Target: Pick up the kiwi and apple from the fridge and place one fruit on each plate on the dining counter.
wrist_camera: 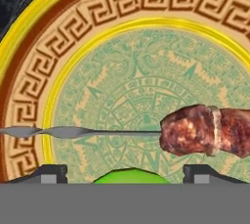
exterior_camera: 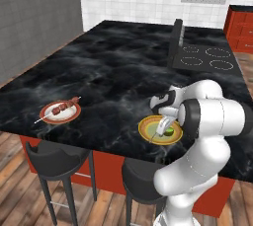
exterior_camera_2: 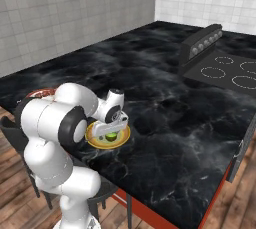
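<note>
Black marble dining counter (exterior_camera: 99,67) is carrying the yellow-rimmed plate (exterior_camera: 148,132) at its near edge, where the gripper (wrist_camera: 125,171) is hovering, jaws spread wide, with the kiwi (wrist_camera: 131,175) lying on the plate directly between them.
</note>
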